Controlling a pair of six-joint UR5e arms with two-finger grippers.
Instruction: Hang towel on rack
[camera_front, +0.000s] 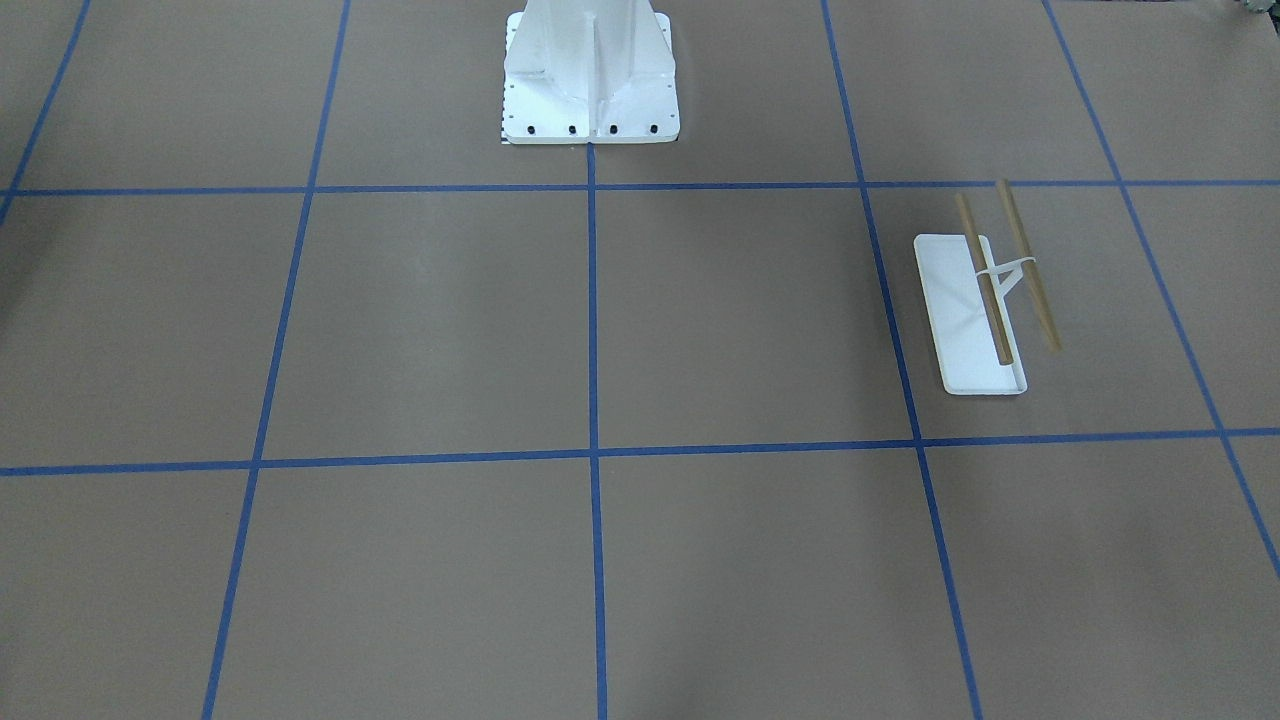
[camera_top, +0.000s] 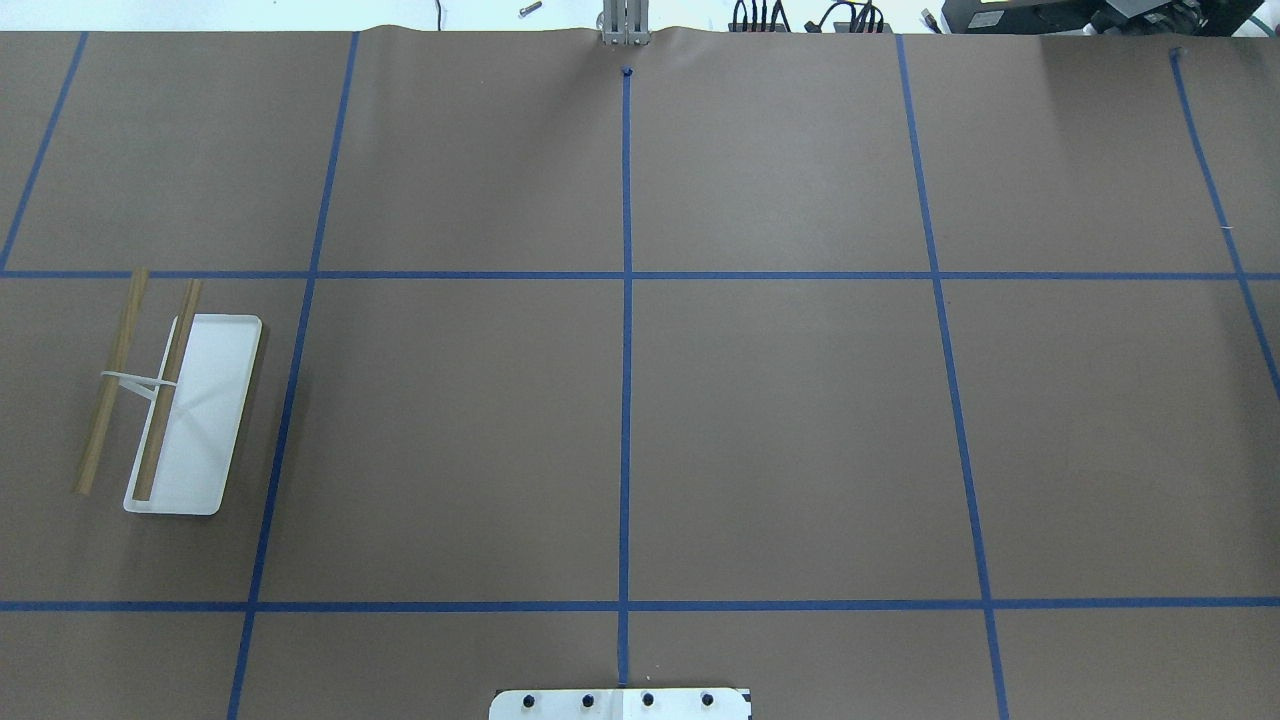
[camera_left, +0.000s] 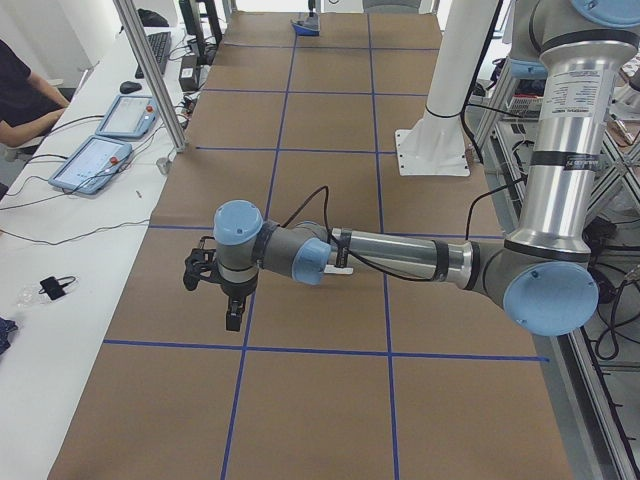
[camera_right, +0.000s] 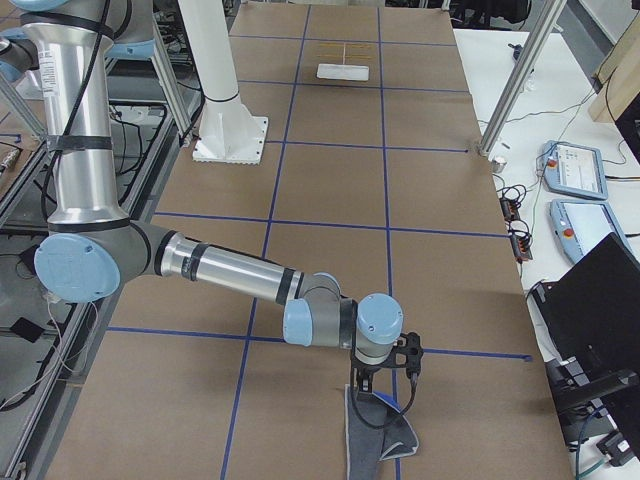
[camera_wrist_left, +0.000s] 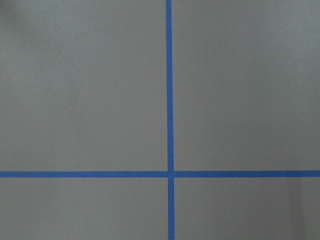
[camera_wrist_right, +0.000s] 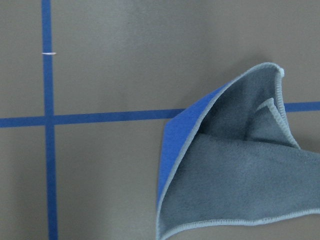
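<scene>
Right gripper (camera_right: 385, 392) at raised fold of towel (camera_wrist_right: 240, 185), possibly touching; jaw state can't tell. Left gripper (camera_left: 212, 295) above table (camera_left: 320, 420), likewise unclear; rack (camera_front: 965, 330) well apart.

The brown tabletop (camera_top: 780, 430) is gridded with blue tape (camera_top: 626, 400); a white bolted pedestal (camera_front: 590, 70) stands mid-edge on the robot's side.

Towel (camera_wrist_right: 240, 180) blue-grey, pale edge; rack (camera_top: 215, 400) white, tan rods.
</scene>
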